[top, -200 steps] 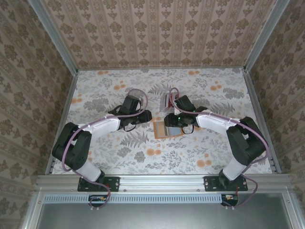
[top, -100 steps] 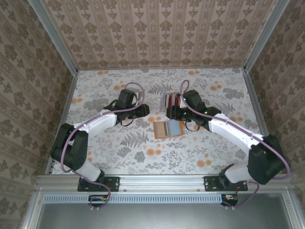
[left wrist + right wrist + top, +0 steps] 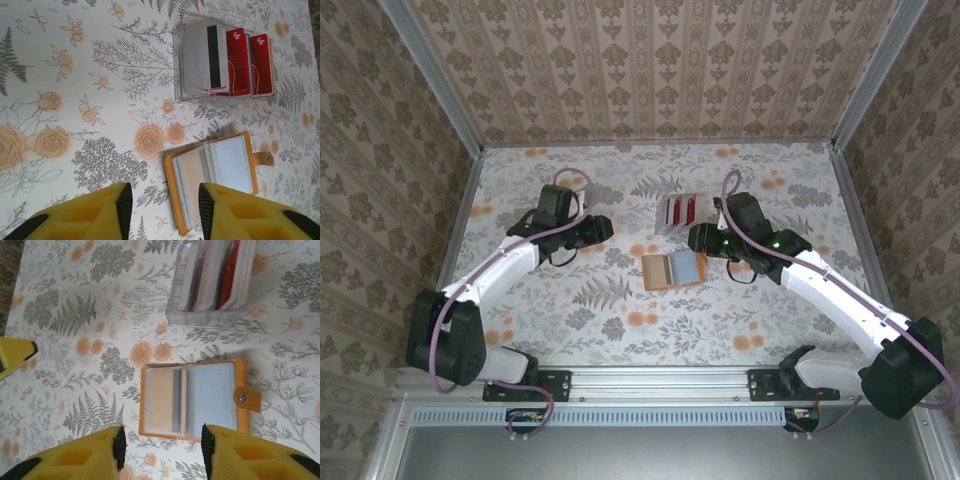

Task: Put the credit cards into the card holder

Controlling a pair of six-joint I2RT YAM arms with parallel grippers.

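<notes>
The orange card holder (image 3: 674, 270) lies open on the floral table, its grey-blue inside up. A beige credit card with a dark stripe (image 3: 168, 400) sits in its left pocket, also seen in the left wrist view (image 3: 192, 176). More credit cards, red ones (image 3: 248, 62) and a pale one with a black stripe (image 3: 202, 60), stand in the clear rack (image 3: 678, 212). My left gripper (image 3: 599, 229) hovers open and empty to the left of the holder (image 3: 212, 172). My right gripper (image 3: 699, 238) hangs open and empty just right of the rack, above the holder (image 3: 192, 400).
The rack (image 3: 212, 285) stands just behind the holder. Metal rails and patterned walls (image 3: 650, 70) bound the table on three sides. A yellow finger of the left gripper (image 3: 15, 355) shows at the left edge of the right wrist view.
My right gripper has risen higher and moved a little to the right, its jaws a little wider. My left gripper has pulled away to the left. The holder stays open.
</notes>
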